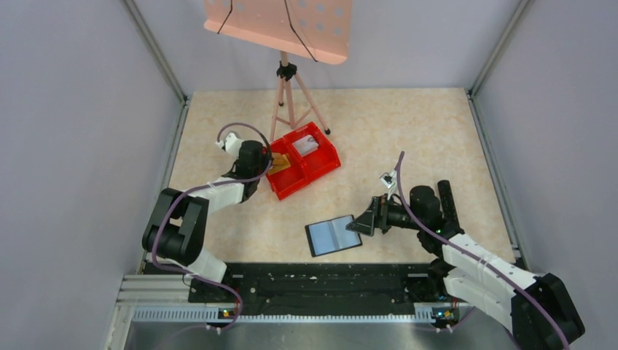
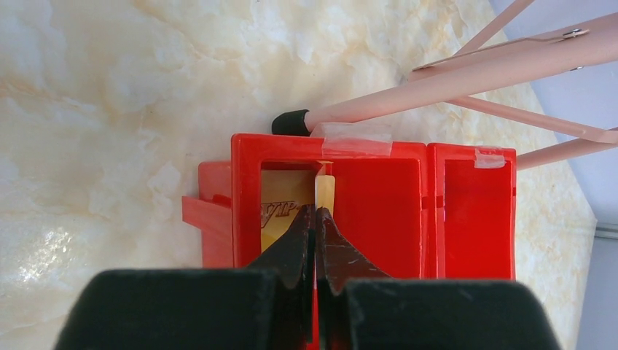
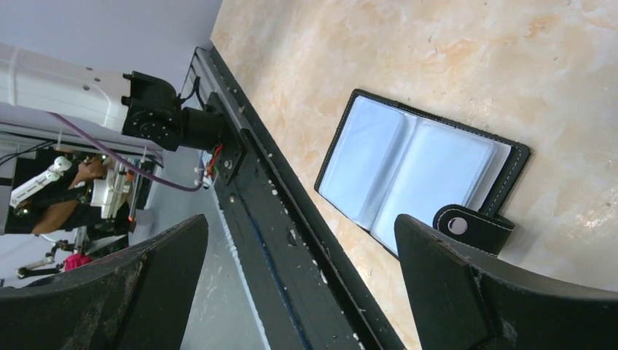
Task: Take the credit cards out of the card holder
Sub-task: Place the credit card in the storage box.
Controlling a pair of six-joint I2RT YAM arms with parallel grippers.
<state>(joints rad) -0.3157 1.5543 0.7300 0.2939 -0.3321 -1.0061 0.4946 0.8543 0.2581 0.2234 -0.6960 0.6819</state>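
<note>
— Left claw [image 2: 315, 210]?
— Over the red bin [image 2: 248, 157], dipped into its left box. Pinched shut on a thin tan card [image 2: 325, 191], held on edge.
— Anything else in that box?
— Yes, a gold card [image 2: 280, 219] with letters on it, flat on the bottom, just beside the pinched one.
— And the card holder [image 1: 333, 235]?
— Flat and open on the tabletop [image 1: 408, 131], well apart from the red bin, on the side toward the arm bases. Two grey see-through pockets facing up.
— Right claw [image 1: 358, 223]?
— Spread wide open, gripping nothing. Well apart from the red bin too, just beside the holder's edge with the little black tab [image 3: 474, 226]. Touching it or not? Not, it's held above the tabletop.
</note>
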